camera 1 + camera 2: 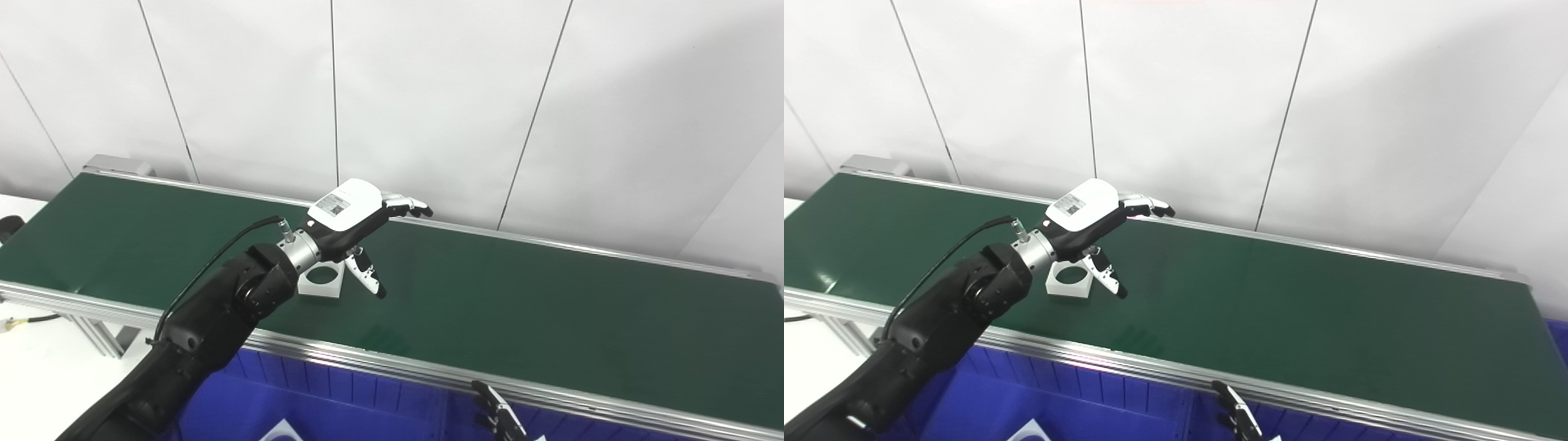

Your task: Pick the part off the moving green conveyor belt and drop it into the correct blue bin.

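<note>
Left hand spread above one white part on the belt.

The fingers (409,205) of the left hand (352,214) are spread and hold nothing, reaching toward the far rail, with the thumb angled down to the belt just right of the part (323,279). That part, the only one on the belt, is a white square block with a round hole, lying flat near the near edge, partly under the wrist. Of the right hand (499,416) only dark fingertips show at the bottom edge; whether they are spread or closed cannot be told. One green belt (551,306) runs between two silver rails. Blue bins sit side by side below its near rail, with a white scrap inside one. White wall panels stand behind.
</note>
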Robot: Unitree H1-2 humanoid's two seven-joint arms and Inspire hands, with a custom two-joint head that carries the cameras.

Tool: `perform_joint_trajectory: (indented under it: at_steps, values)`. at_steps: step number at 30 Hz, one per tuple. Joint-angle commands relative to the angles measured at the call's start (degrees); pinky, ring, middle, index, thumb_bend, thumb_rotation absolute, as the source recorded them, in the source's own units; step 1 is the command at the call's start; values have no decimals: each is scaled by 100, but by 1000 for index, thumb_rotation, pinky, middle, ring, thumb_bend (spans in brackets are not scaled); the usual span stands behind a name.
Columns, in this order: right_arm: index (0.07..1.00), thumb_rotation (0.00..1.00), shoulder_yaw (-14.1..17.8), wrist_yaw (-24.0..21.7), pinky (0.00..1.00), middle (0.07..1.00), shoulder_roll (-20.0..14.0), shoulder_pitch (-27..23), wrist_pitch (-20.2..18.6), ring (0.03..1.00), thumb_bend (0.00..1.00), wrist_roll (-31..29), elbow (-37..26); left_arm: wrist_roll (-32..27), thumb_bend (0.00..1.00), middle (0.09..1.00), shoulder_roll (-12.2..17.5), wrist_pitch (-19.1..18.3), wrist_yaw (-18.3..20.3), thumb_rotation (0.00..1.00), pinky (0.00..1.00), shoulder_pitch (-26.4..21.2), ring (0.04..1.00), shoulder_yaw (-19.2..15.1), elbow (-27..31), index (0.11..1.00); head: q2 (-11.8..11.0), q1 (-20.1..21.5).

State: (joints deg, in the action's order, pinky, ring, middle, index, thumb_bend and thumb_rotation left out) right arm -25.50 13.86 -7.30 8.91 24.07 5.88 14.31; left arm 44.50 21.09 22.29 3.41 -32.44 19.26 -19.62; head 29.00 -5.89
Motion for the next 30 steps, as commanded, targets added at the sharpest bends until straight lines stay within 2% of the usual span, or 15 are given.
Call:
perform_joint_trajectory:
  at_steps: [1, 11, 21, 30]
  values:
    - [858, 973, -2, 56, 812, 910, 24, -55, 286, 887, 1000, 12, -98, 70, 1000, 790, 69, 46, -127, 132, 680, -404, 750, 8, -17, 810, 1, -1]
    - [828, 975, -34, 104, 807, 904, 29, -48, 286, 877, 1000, 52, -105, 463, 1000, 811, 70, -136, -52, 155, 812, -766, 804, 351, -642, 806, 6, 35]
    - [816, 958, -134, 206, 815, 900, 6, -51, 286, 876, 983, 116, -160, 592, 1000, 804, -122, -153, -331, 145, 803, -1003, 805, 621, -1456, 790, 29, 72]
    - [814, 950, -190, 240, 820, 900, 9, -39, 286, 881, 968, 115, -188, 706, 1000, 811, -256, -260, -477, 182, 806, -1196, 809, 945, -2167, 796, 62, 130]
